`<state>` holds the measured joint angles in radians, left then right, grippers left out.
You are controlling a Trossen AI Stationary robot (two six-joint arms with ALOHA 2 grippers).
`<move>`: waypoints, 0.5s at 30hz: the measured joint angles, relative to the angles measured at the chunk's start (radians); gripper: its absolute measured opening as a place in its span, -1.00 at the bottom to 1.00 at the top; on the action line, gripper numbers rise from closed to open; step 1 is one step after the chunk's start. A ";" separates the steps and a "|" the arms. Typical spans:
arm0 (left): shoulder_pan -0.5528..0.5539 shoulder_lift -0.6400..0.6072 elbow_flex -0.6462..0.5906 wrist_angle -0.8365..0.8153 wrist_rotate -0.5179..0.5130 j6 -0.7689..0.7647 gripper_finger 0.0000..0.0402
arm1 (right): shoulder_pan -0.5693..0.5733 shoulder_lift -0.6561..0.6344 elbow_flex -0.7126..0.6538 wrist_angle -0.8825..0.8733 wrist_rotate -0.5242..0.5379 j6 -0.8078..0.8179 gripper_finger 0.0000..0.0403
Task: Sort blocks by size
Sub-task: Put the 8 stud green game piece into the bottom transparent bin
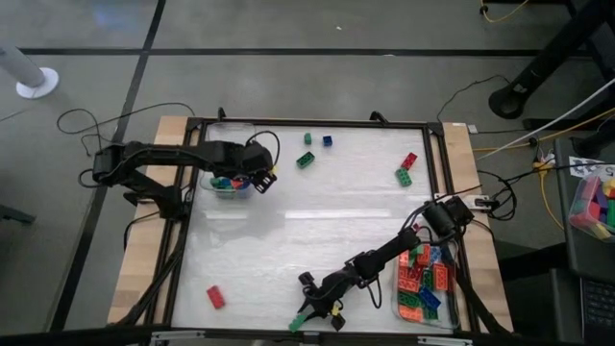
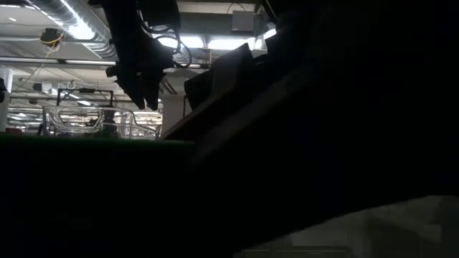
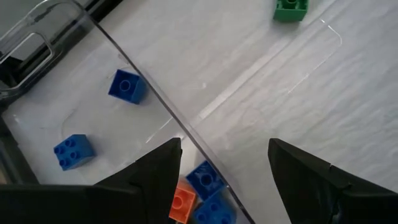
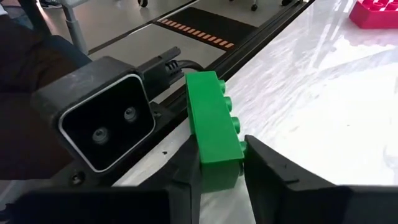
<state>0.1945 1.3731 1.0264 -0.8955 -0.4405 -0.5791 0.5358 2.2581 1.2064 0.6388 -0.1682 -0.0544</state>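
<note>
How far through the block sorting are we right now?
Mostly done: long bricks fill the right tray, small ones sit in the left tray. In hand: the right gripper clamps a long green brick. Left gripper hovers open by its tray. Left: the red brick and five near the far edge.

The long green block (image 4: 214, 134) is smooth, slightly glossy plastic with moulded studs. The surface (image 1: 317, 216) looks white and glossy, with a faintly streaked sheen, edged by bare wood (image 1: 459, 144) and a matt black frame (image 1: 317, 123). The left bin (image 3: 149, 93) is clear, smooth plastic. The black camera housing (image 4: 102, 118) looks matt and scuffed.
</note>
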 joint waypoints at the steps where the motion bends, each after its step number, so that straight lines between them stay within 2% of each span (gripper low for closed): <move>1: -0.004 0.000 0.000 0.000 0.000 0.000 0.14 | 0.000 0.000 0.000 0.000 0.000 0.000 -0.55; 7: -0.034 0.000 0.000 -0.001 0.004 0.021 0.14 | -0.007 -0.031 0.000 -0.047 0.000 0.000 -0.55; 12: -0.067 -0.002 0.000 -0.011 0.050 0.103 0.14 | -0.015 -0.167 0.000 -0.282 0.009 0.001 -0.39; 15: -0.087 -0.008 0.000 -0.011 0.054 0.140 0.14 | -0.015 -0.280 0.000 -0.466 0.038 0.002 -0.41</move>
<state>0.1071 1.3656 1.0264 -0.9066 -0.3870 -0.4389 0.5204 1.9782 1.2060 0.1730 -0.1304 -0.0527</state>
